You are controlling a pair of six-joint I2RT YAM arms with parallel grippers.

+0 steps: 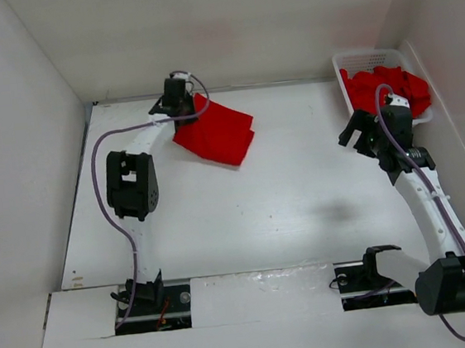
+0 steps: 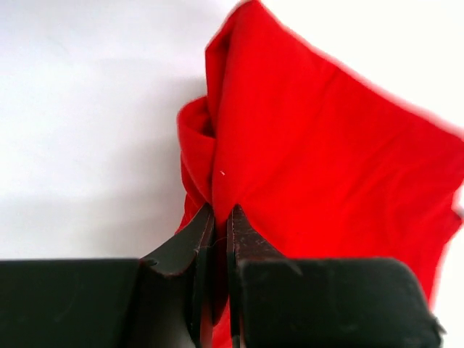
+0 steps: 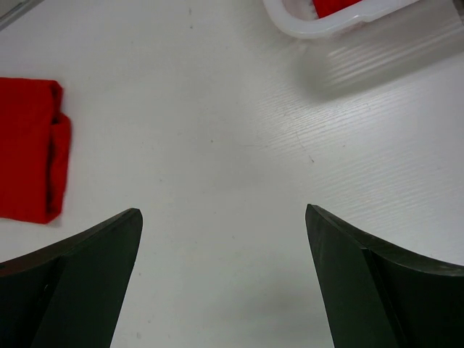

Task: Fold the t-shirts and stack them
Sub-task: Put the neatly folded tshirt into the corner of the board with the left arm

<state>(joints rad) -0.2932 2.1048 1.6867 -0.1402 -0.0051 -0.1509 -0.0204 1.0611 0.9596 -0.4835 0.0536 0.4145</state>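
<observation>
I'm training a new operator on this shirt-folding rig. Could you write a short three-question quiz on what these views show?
1. True or false: the left gripper is shut on an edge of the folded red t-shirt.
2. Multiple choice: where do the heaped red t-shirts lie? A. in the white slotted basket at the table's far right corner; B. on the floor; C. on a shelf.
3. Fill in the blank: the right gripper hangs over bare table with its jaws ____, holding nothing.

Key: 1 true; 2 A; 3 open.
</observation>
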